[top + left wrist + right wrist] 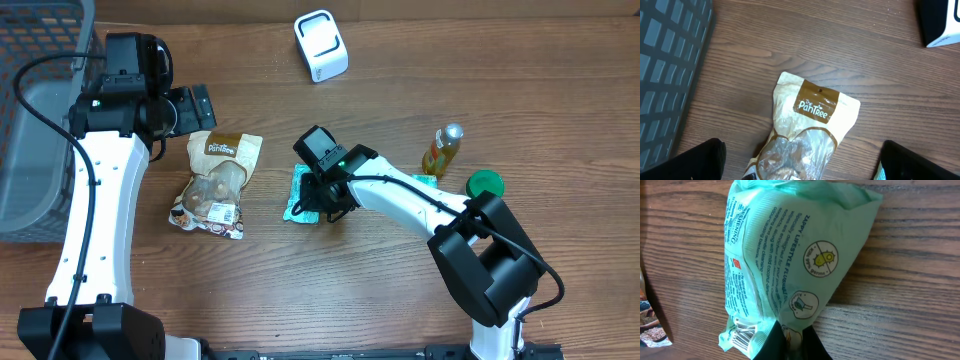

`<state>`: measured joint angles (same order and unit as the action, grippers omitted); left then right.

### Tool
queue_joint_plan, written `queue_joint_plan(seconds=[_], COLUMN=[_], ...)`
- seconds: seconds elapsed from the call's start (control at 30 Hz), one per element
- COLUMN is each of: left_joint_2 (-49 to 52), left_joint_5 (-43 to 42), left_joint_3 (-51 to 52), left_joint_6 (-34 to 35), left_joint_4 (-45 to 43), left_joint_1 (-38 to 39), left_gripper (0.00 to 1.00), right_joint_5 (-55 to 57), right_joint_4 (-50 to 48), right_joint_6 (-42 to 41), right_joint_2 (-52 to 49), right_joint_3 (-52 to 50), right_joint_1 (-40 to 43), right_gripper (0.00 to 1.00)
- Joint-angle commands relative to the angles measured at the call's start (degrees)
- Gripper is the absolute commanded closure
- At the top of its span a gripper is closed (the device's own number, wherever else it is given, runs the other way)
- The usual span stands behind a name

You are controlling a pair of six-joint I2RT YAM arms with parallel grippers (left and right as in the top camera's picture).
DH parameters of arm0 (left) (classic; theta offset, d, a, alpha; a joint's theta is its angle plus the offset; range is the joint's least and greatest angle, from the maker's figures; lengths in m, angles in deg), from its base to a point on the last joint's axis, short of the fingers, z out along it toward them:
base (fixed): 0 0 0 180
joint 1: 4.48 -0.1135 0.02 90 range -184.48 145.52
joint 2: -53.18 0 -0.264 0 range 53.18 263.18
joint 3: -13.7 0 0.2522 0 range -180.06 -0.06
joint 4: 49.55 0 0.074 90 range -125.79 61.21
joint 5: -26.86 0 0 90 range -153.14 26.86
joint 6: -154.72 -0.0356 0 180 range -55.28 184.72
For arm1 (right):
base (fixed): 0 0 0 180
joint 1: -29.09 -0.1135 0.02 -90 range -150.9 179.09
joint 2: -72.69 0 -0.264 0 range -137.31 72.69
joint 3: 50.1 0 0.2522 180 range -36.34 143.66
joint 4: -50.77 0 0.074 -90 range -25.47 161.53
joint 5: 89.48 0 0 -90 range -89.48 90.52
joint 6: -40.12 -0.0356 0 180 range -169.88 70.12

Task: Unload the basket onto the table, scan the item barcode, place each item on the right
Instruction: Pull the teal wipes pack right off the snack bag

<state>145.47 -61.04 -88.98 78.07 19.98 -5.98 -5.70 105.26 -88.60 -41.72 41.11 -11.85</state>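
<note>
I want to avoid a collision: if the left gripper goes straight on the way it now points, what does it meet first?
Most likely the snack bag: it lies on the table between the open fingers of the left gripper. How far away it is remains unclear.

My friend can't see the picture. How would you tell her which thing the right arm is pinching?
Look near the middle of the wooden table, right of the brown snack bag. There lies a mint-green packet, pinched by the right gripper. It is the only soft green thing; the other green one is a round lid.
</note>
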Motion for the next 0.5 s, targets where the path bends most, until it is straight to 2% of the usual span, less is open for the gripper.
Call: queue_joint_plan(seconds=[0.0, 0.1, 0.17, 0.23, 0.27, 0.3, 0.47], left_joint_2=[0.17, 0.17, 0.17, 0.17, 0.17, 0.17, 0.17], left_joint_5=[-0.24, -0.24, -0.24, -0.24, -0.24, -0.24, -0.24], left_joint_3=[-1.2, -1.2, -1.2, -1.2, -1.2, -1.2, -1.2], left_joint_6=[0.37, 0.37, 0.37, 0.37, 0.37, 0.37, 0.37], left_joint_4=[0.0, 0.0, 0.0, 0.0, 0.0, 0.0, 0.0], left_joint_1=[0.44, 0.44, 0.44, 0.44, 0.44, 0.44, 0.44], left_gripper=[0.0, 0.01, 0.0, 0.0, 0.0, 0.01, 0.0], right_joint_5=[0.13, -0.5, -2.05, -2.84, -2.84, -2.82, -2.82], right_joint_4=[0.35, 0.37, 0.31, 0.37, 0.63, 1.22, 4.24], right_joint_6=[-0.72, -0.74, -0.72, -0.7, -0.7, -0.68, -0.26], right_joint_2=[0.17, 0.24, 0.42, 0.72, 0.81, 0.96, 1.4], right_joint_3=[-1.14, -0.98, -0.66, -0.31, -0.07, 0.28, 2.78], right_joint_1=[-0.33, -0.33, -0.15, -0.04, -0.04, -0.04, -0.07], right_gripper=[0.93, 0.89, 0.82, 0.65, 0.53, 0.47, 0.41])
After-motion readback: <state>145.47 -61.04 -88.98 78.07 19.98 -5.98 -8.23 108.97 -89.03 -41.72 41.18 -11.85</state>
